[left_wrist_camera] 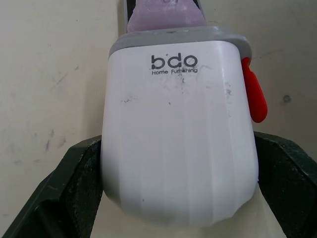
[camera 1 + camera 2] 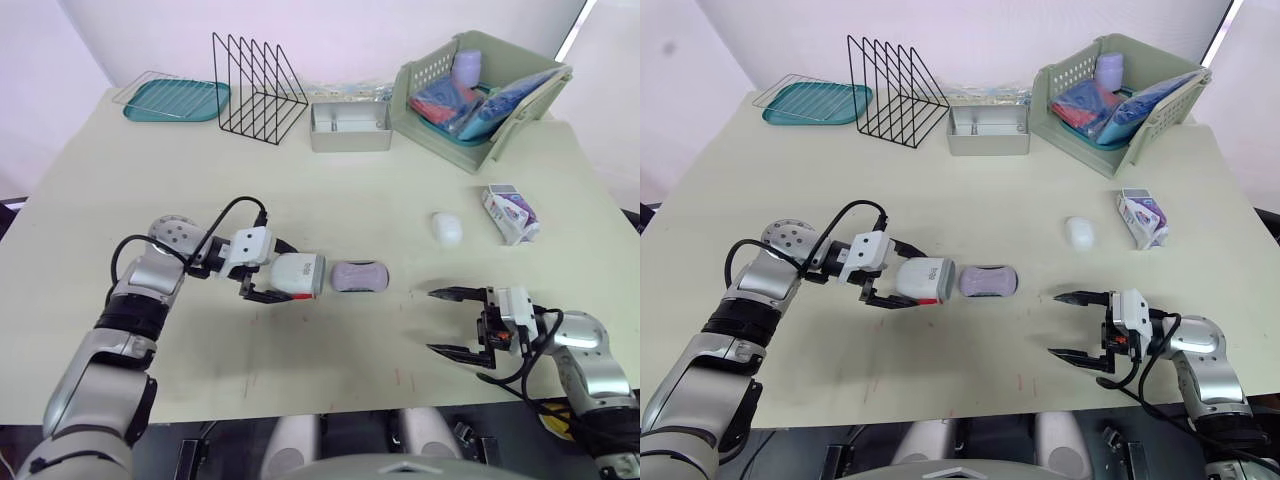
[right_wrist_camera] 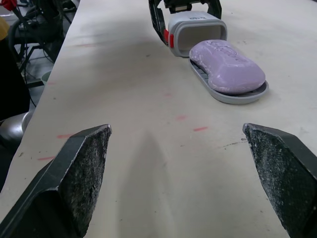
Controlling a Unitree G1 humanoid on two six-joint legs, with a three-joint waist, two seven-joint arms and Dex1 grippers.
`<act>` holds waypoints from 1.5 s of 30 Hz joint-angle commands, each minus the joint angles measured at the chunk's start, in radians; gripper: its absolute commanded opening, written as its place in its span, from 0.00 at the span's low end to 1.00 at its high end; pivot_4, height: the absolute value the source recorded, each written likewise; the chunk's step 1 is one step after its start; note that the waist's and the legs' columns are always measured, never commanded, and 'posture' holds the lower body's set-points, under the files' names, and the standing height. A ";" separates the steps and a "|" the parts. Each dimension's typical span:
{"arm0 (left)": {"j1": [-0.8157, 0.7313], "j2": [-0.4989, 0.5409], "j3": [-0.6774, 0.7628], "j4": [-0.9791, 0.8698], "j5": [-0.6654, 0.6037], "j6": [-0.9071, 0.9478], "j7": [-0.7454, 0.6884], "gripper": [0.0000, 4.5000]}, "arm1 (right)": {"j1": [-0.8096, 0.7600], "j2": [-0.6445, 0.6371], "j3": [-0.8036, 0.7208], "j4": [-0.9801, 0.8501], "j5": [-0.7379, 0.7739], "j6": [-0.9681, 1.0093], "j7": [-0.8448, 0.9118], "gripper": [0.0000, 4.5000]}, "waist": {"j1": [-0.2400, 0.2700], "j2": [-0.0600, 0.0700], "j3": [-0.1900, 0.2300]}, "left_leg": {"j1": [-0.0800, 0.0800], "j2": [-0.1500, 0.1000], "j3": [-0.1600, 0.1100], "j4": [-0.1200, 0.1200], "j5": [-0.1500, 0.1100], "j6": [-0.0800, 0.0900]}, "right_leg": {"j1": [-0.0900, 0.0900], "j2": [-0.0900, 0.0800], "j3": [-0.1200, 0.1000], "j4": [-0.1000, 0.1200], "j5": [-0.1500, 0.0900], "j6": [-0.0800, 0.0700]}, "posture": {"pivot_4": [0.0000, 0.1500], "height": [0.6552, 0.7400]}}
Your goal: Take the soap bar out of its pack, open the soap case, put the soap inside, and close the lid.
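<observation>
Left gripper point(image 2: 268, 284) clamps case point(image 2: 300, 275) steady; soap point(image 2: 358, 276) sticks out at its 3 o'clock. Right gripper point(image 2: 433, 320) wide, probably ready to push it in.

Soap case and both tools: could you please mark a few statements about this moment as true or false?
1. The left tool grips the white soap case. True.
2. The purple soap lies on the case's grey tray, which is slid out of the shell. True.
3. The right tool is shut on the soap pack. False: it is open and holds nothing; the pack lies on the table, apart from it.
4. The soap case is fully closed. False: its tray sticks out with the soap in plain sight.
5. The wire rack stands between the teal tray and the metal box. True.
</observation>
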 commanded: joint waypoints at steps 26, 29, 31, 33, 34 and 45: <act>0.068 0.044 0.071 -0.103 -0.062 0.046 0.005 0.77 | -0.155 -0.051 0.057 -0.167 -0.013 0.178 -0.113 1.00 | -0.007 0.000 0.000 | 0.000 0.000 0.000 0.001 0.000 0.000 | 0.000 0.000 0.000 0.001 0.000 0.000 | 1.00 1.00; 0.112 0.062 0.090 -0.179 -0.083 0.087 0.020 0.77 | -0.254 -0.068 0.104 -0.230 -0.029 0.347 -0.187 1.00 | -0.004 0.000 0.000 | 0.000 0.001 0.000 0.001 0.000 0.000 | -0.002 0.000 0.000 0.002 0.000 0.000 | 1.00 1.00; 0.139 0.069 0.099 -0.217 -0.089 0.107 0.034 0.77 | -0.320 -0.067 0.150 -0.239 -0.067 0.416 -0.214 1.00 | 0.000 0.000 0.000 | -0.001 0.001 -0.001 0.001 0.000 0.000 | -0.002 0.000 -0.001 0.002 0.000 0.000 | 1.00 1.00; 0.161 0.073 0.105 -0.244 -0.090 0.121 0.049 0.77 | -0.389 -0.051 0.204 -0.233 -0.104 0.464 -0.231 1.00 | 0.002 0.000 0.000 | -0.001 0.000 -0.002 0.001 0.000 0.000 | -0.001 0.000 -0.001 0.001 0.000 0.000 | 1.00 1.00; 0.170 0.074 0.106 -0.254 -0.090 0.125 0.056 0.77 | -0.421 -0.041 0.232 -0.228 -0.120 0.482 -0.234 1.00 | 0.001 0.000 0.000 | -0.001 0.000 -0.001 0.001 0.000 0.000 | -0.001 0.000 -0.001 0.001 0.000 0.000 | 1.00 1.00; 0.187 0.061 0.095 -0.298 -0.080 0.149 0.095 0.77 | -0.624 0.023 0.414 -0.069 -0.237 0.572 -0.200 1.00 | 0.000 0.000 0.000 | -0.002 -0.001 -0.003 0.001 0.000 0.000 | -0.001 -0.001 -0.002 0.001 0.000 0.000 | 1.00 1.00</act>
